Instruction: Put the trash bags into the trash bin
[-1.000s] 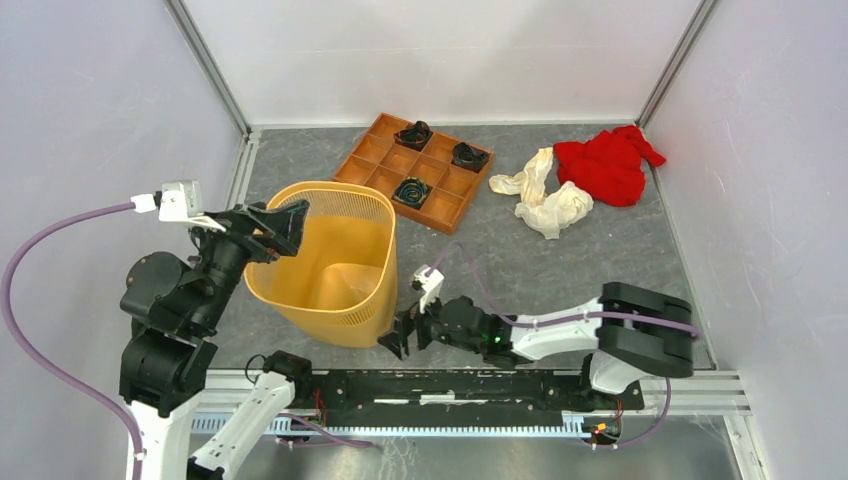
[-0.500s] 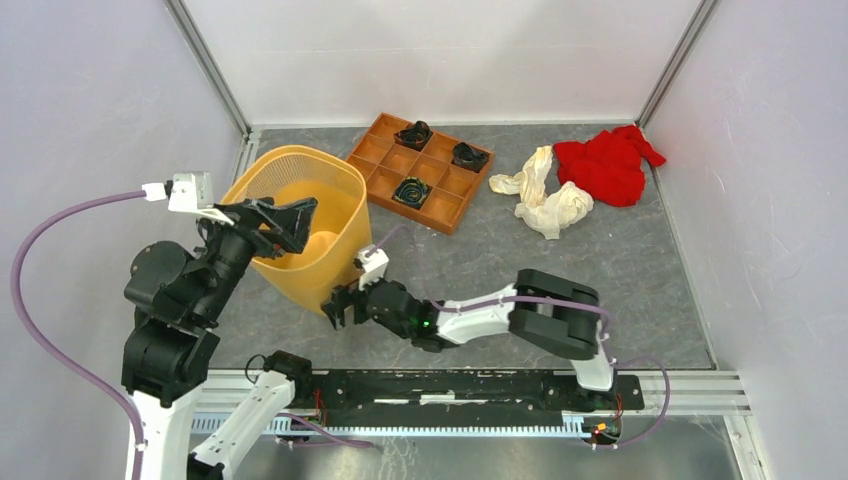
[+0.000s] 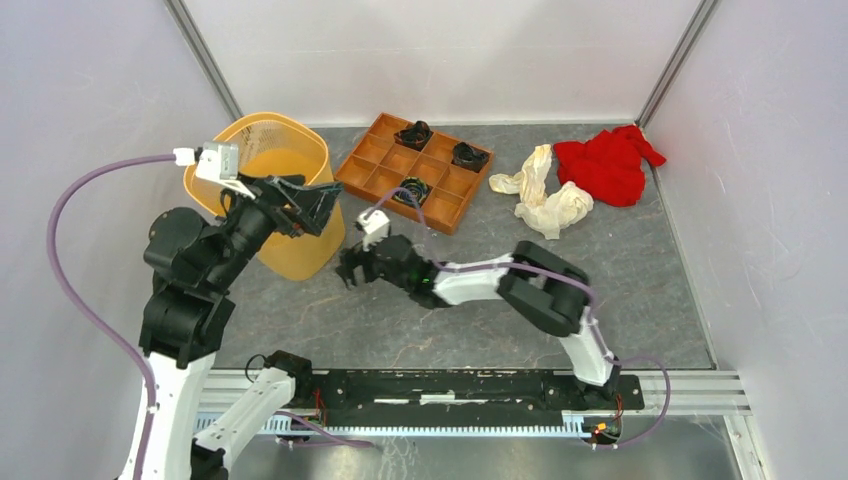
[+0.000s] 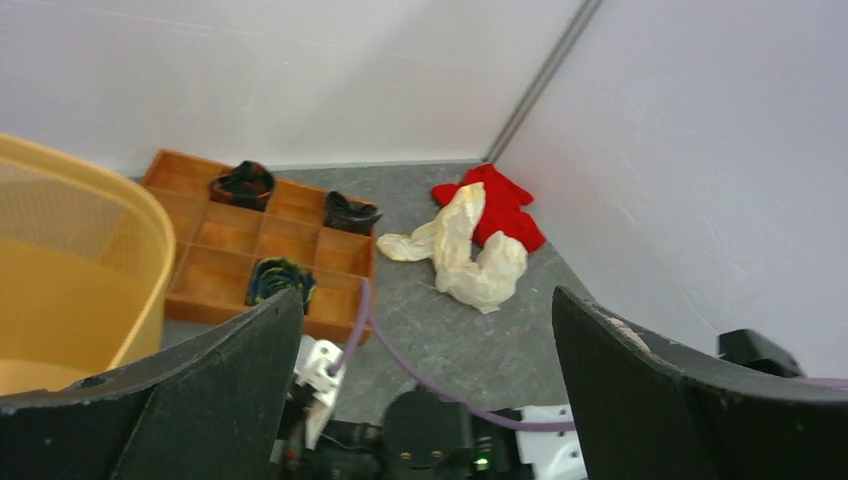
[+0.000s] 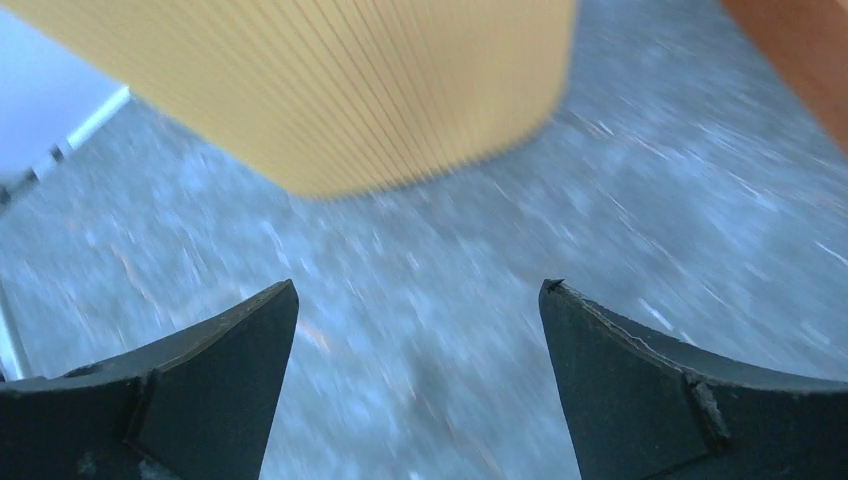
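The yellow trash bin [image 3: 262,122] stands upright in the back left corner. A crumpled cream trash bag [image 3: 546,198] lies on the grey floor at the back right, touching the red cloth [image 3: 605,166]. My left gripper [image 3: 305,205] hovers open by the bin's right wall, nothing between its fingers. The left wrist view has the bin [image 4: 70,270] just left of the left gripper [image 4: 425,300], and the bag [image 4: 468,250] far ahead. My right gripper [image 3: 350,268] is open and low by the bin's near right side. In the right wrist view the right gripper [image 5: 420,290] faces the bin's wall [image 5: 330,80].
A brown compartmented wooden tray [image 3: 415,170] with dark rolled items sits just right of the bin, and its corner [image 5: 800,40] shows at the right wrist view's edge. The right arm stretches across the middle of the floor. White walls close in the back and both sides.
The bin has slid from the near left to the back left corner. The right arm swept left and away behind it, and the left gripper moved farther back. Both stayed open.
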Tool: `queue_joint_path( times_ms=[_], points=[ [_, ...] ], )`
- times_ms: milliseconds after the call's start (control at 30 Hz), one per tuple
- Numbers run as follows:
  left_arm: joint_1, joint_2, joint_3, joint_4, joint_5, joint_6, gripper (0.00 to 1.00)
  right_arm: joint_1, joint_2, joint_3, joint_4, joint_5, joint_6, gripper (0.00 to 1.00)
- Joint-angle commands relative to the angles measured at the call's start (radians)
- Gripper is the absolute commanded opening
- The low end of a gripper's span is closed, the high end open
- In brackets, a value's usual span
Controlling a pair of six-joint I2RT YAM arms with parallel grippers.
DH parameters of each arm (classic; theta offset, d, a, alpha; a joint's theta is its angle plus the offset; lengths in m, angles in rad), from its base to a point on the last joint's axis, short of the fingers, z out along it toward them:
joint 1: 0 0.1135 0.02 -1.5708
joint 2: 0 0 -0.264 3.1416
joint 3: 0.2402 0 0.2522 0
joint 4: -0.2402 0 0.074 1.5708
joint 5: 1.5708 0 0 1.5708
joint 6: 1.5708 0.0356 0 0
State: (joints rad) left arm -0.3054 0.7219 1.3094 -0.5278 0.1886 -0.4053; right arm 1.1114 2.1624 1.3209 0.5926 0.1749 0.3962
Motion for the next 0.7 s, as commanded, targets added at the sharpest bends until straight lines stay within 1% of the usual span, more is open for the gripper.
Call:
queue_joint_path(
  times_ms=[0,67,200,300,400,467,533,600,667],
  points=[
    [-0.003,0.065,0.000,0.167,0.145,-0.097,1.00,-0.014,-0.340,-0.269,-0.014,-0.038,-0.111,0.98],
    [-0.003,0.107,-0.002,0.205,0.189,-0.130,1.00,-0.033,-0.482,-0.393,-0.095,0.025,-0.160,0.98],
    [-0.009,0.188,-0.022,0.282,0.251,-0.199,1.00,-0.082,-0.745,-0.577,-0.329,0.245,-0.252,0.98],
    [-0.032,0.233,-0.026,0.318,0.260,-0.210,1.00,-0.166,-0.889,-0.632,-0.522,0.362,-0.270,0.98],
    [-0.080,0.280,-0.024,0.321,0.233,-0.180,1.00,-0.308,-1.018,-0.640,-0.627,0.352,-0.294,0.98],
    [-0.117,0.300,-0.035,0.321,0.213,-0.155,1.00,-0.388,-1.042,-0.616,-0.634,0.343,-0.314,0.98],
    [-0.151,0.315,-0.059,0.329,0.192,-0.127,1.00,-0.461,-1.013,-0.561,-0.661,0.350,-0.304,0.98],
    [-0.180,0.328,-0.085,0.345,0.197,-0.090,1.00,-0.541,-0.951,-0.479,-0.692,0.374,-0.242,0.98],
    [-0.220,0.341,-0.105,0.348,0.195,-0.052,1.00,-0.614,-0.875,-0.391,-0.738,0.385,-0.129,0.98]
  ],
)
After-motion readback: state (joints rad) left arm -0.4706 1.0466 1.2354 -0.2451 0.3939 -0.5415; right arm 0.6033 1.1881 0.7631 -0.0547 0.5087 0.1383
